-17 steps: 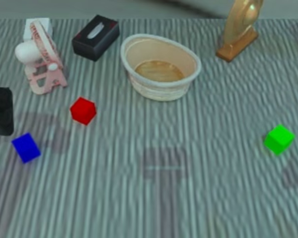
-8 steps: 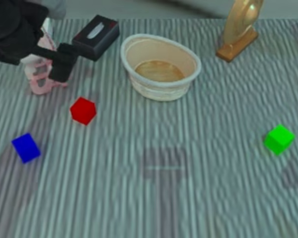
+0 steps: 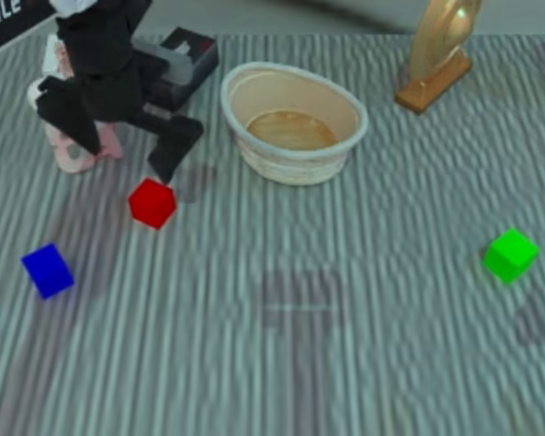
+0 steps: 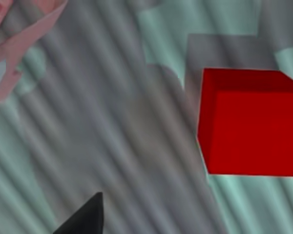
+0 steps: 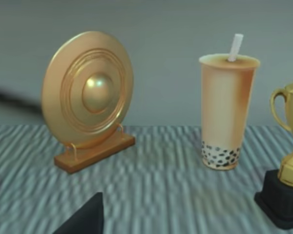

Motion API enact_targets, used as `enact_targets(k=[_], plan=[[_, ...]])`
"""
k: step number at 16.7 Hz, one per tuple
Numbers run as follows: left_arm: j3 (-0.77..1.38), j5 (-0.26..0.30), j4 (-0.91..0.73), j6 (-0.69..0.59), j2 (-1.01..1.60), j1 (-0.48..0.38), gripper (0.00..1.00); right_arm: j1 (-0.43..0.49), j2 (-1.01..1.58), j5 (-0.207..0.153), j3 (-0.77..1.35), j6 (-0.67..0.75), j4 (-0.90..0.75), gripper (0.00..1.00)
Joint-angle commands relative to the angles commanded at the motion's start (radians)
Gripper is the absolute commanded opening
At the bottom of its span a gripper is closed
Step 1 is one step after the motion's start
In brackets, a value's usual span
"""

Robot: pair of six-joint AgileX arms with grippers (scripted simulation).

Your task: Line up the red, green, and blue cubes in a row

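Observation:
The red cube [image 3: 152, 202] lies at the left of the striped table, with the blue cube [image 3: 47, 270] nearer the front-left edge. Far off at the right sits the green cube [image 3: 510, 254]. My left gripper [image 3: 120, 141] hangs open just behind the red cube, one finger beside the pink object and the other close to the cube's back corner. In the left wrist view the red cube [image 4: 249, 122] fills much of the right side, with one dark fingertip [image 4: 85, 218] at the bottom left. My right arm is outside the top view; only one of its fingertips [image 5: 85, 217] shows in its wrist view.
A pale woven basket [image 3: 291, 165] stands behind the middle. A black box [image 3: 196, 50] and a pink-and-white object [image 3: 70, 156] sit at the back left under my left arm. A gold disc on a stand [image 3: 440, 54], a bubble-tea cup [image 5: 227, 112] and a trophy [image 5: 290, 165] stand at the back right.
My left arm has swung in from the left edge, across the back-left corner, to just behind the red cube. The cubes have not moved.

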Motion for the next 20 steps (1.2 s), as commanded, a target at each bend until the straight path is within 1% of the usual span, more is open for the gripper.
enact_targets(k=[2,8,10,15,20], plan=[[0.025,0.0,-0.014,0.003,0.028,-0.004,1.0,0.0,0.0,0.0,0.0,0.0,0.0,1.0],[0.007,0.0,0.004,0.004,0.031,0.0,1.0,0.0,0.0,0.0,0.0,0.0,0.0,1.0],[-0.037,0.0,0.061,0.005,0.045,-0.002,1.0,0.0,0.0,0.0,0.0,0.0,0.0,1.0],[-0.173,0.001,0.263,0.005,0.101,-0.002,1.0,0.0,0.0,0.0,0.0,0.0,0.0,1.0],[-0.195,0.001,0.288,0.005,0.111,-0.002,1.0,0.0,0.0,0.0,0.0,0.0,0.0,1.0]])
